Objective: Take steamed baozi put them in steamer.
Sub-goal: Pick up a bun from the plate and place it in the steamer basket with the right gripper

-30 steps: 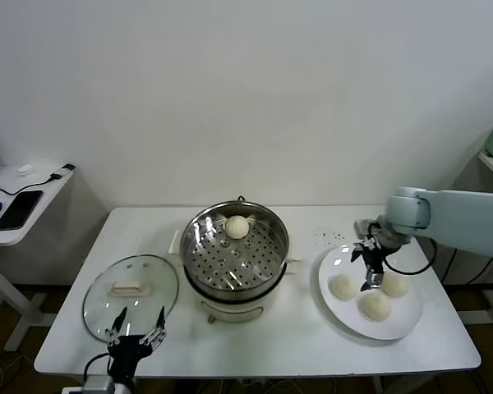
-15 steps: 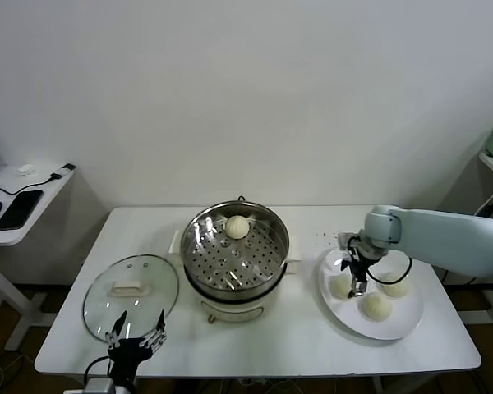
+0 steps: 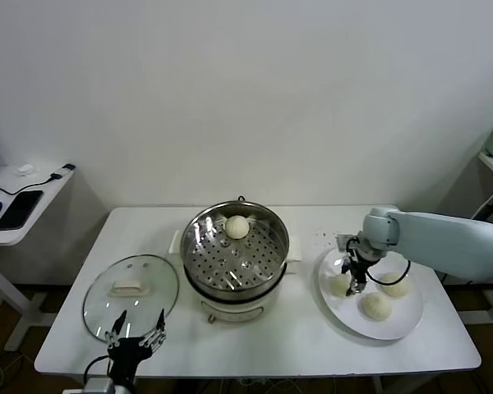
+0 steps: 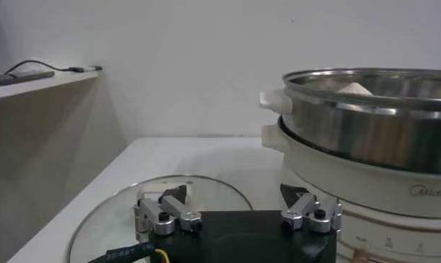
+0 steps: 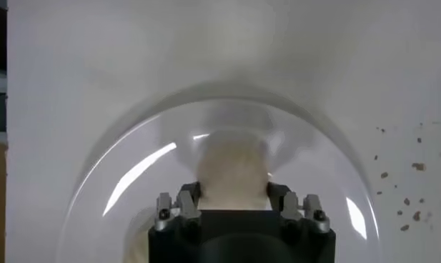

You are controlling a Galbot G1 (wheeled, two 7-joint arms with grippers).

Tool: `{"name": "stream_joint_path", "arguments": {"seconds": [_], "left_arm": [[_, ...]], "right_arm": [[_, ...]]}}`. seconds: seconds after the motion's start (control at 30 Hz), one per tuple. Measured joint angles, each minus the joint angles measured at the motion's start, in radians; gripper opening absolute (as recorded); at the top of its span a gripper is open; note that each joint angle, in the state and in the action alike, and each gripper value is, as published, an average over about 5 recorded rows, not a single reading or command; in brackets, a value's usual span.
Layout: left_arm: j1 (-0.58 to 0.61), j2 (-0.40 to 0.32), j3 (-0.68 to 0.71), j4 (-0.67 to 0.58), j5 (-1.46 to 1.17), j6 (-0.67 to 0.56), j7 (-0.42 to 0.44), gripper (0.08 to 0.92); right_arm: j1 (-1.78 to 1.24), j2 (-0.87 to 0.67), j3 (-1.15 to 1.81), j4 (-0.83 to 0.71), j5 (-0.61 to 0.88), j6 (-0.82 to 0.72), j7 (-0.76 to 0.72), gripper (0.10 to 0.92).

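Your left tool hangs at the near left edge of the table, just in front of the glass lid, with its fingers spread wide and nothing between them. The lid lies flat on the table beside the steamer, handle upward. The steamer stands at the table's middle, uncovered, and one bun rests on its perforated tray toward the far rim. To the right, a white plate carries three more buns: one on its left side, one at its near middle, one on its right side. Your right tool points down over the plate's left side, its fingers drawn in against both flanks of the left bun, which sits on the plate. Dark crumbs speckle the table just behind the plate.
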Motion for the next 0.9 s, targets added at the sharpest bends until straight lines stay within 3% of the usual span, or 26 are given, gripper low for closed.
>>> {"name": "stream_joint_path", "arguments": {"seconds": [0.47, 0.9], "left_arm": [[0.002, 0.014, 0.009, -0.031, 0.000, 0.016, 0.002, 0.823], [-0.009, 0.019, 0.034, -0.046, 0.009, 0.018, 0.004, 0.823]], "right_arm": [[0.471, 0.102, -0.155, 0.100, 0.275, 0.010, -0.114, 0.628], [0.539, 0.396, -0.091, 0.150, 0.563, -0.142, 0.019, 0.631]]}}
